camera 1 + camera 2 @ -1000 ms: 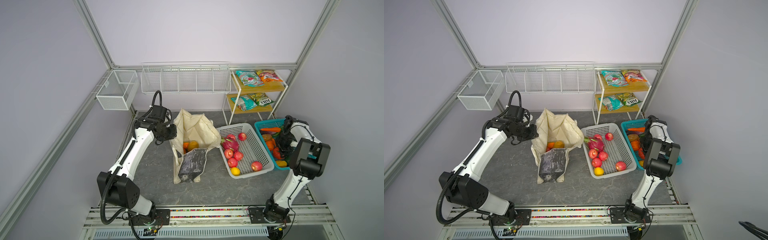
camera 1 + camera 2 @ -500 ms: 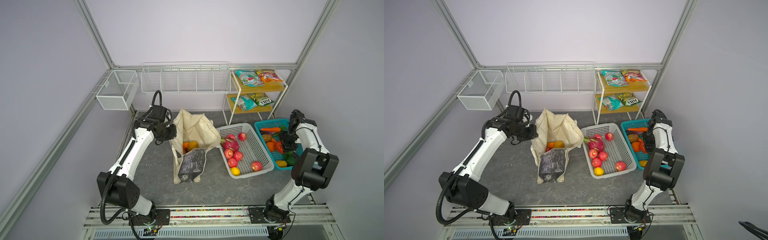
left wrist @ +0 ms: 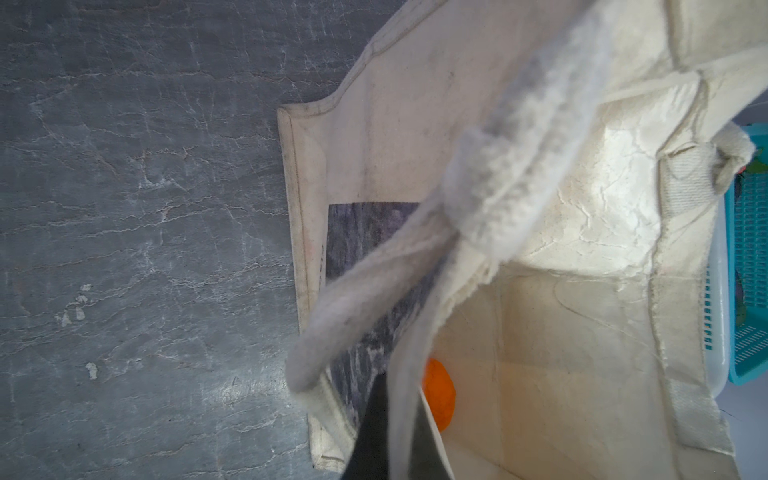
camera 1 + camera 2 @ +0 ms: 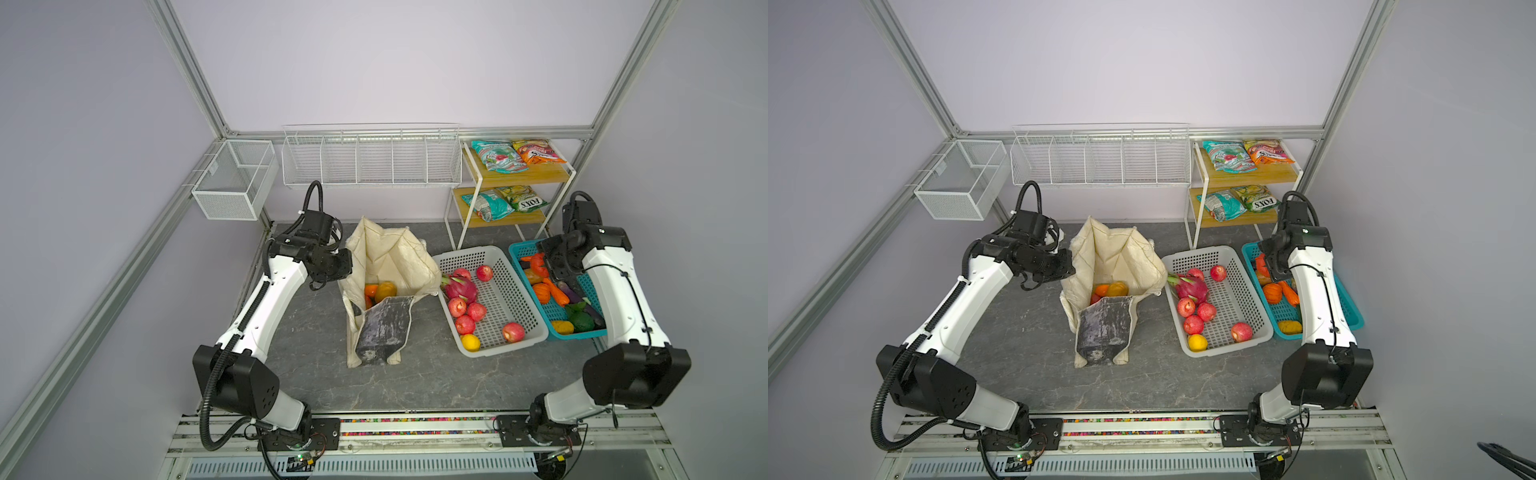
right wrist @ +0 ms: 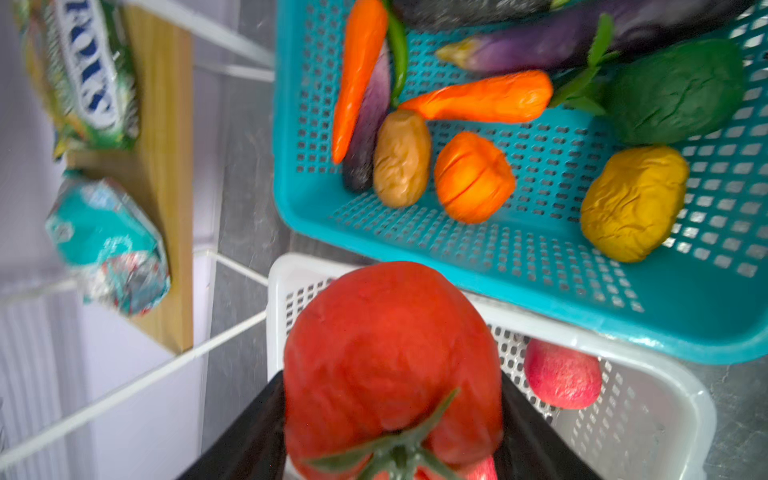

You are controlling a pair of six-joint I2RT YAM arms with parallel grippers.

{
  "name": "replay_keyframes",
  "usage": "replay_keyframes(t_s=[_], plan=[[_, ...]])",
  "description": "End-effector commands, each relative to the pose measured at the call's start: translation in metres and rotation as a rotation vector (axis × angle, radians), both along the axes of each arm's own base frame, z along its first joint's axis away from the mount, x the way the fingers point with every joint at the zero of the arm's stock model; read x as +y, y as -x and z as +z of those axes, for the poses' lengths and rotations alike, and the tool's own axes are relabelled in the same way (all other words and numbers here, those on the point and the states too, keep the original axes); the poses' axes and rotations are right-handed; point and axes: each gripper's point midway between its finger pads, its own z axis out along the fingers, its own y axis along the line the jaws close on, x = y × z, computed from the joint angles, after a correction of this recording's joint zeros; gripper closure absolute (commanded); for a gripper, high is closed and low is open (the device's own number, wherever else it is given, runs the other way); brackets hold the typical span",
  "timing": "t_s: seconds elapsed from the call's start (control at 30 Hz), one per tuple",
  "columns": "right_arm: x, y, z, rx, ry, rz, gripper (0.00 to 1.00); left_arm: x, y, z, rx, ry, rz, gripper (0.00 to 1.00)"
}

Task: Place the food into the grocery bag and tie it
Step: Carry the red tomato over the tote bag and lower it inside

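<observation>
Arching over teal basket (image 5: pixel 498 266), right fingers (image 5: pixel 536 436) gripping tomato (image 5: pixel 390 353); left fingers (image 3: pixel 374 436) pinching grocery bag (image 3: pixel 582 199).

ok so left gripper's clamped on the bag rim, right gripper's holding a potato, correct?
Not a potato: the right gripper holds a red tomato, per the right wrist view. The left gripper on the grocery bag rim is right.
</observation>
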Motion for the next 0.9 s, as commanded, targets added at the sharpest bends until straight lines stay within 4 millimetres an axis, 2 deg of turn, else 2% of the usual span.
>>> replay_keyframes(t_s=[0.0, 0.07, 0.1, 0.17, 0.33, 0.4, 0.47, 0.5, 0.57, 0.67, 0.77, 0.87], plan=[[0.043, 0.008, 0.029, -0.051, 0.021, 0.109, 0.31, 0.006, 0.003, 0.014, -0.029, -0.010, 0.008, 1.00], [0.072, 0.008, 0.038, -0.077, 0.033, 0.179, 0.31, 0.006, 0.004, 0.013, -0.026, -0.009, 0.007, 1.00], [0.097, 0.008, 0.043, -0.100, 0.037, 0.241, 0.31, 0.006, 0.004, 0.013, -0.025, -0.008, 0.005, 1.00], [0.133, 0.008, 0.052, -0.135, 0.052, 0.330, 0.31, 0.005, 0.005, 0.013, -0.022, -0.009, 0.000, 1.00], [0.257, 0.005, 0.070, -0.229, 0.068, 0.652, 0.31, 0.005, 0.004, 0.016, -0.025, -0.017, -0.011, 1.00], [0.305, 0.005, 0.070, -0.250, 0.069, 0.790, 0.30, 0.006, 0.004, 0.017, -0.024, -0.022, -0.018, 1.00], [0.348, 0.004, 0.060, -0.246, 0.066, 0.915, 0.30, 0.007, 0.003, 0.018, -0.029, -0.028, -0.019, 1.00], [0.364, 0.003, 0.058, -0.248, 0.061, 0.956, 0.30, 0.007, 0.004, 0.018, -0.031, -0.029, -0.020, 1.00], [0.391, 0.000, 0.041, -0.217, 0.040, 1.021, 0.29, 0.006, 0.004, 0.019, -0.031, -0.028, -0.025, 1.00], [0.420, -0.003, 0.013, -0.164, -0.014, 1.079, 0.29, 0.006, 0.004, 0.020, -0.035, -0.031, -0.028, 1.00], [0.440, -0.002, -0.011, -0.122, -0.051, 1.120, 0.29, 0.009, 0.003, 0.025, -0.049, -0.036, -0.025, 1.00], [0.455, 0.008, -0.041, -0.045, -0.088, 1.155, 0.30, 0.011, 0.002, 0.028, -0.052, -0.024, -0.015, 1.00]])
